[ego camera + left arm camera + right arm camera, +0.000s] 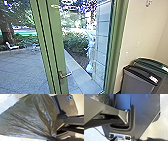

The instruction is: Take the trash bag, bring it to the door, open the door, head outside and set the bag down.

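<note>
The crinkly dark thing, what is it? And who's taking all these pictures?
A wheeled robot with two arms takes them. A camera high on it looks forward: there's a green door with a handle, a paved yard beyond, and bins by the wall. The other two cameras ride on its wrists. The crinkly thing, in the left wrist picture, is a trash bag. Its creases run together, so it's probably held in the left jaws.

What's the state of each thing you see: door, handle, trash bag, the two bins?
Door: looks shut.
Door handle: lever sticking out sideways, not pointing straight down.
Trash bag: creased, gathered together at one end.
Black-topped bin: upright, beside the other bin.
Green-topped bin: upright, partly hidden.
</note>
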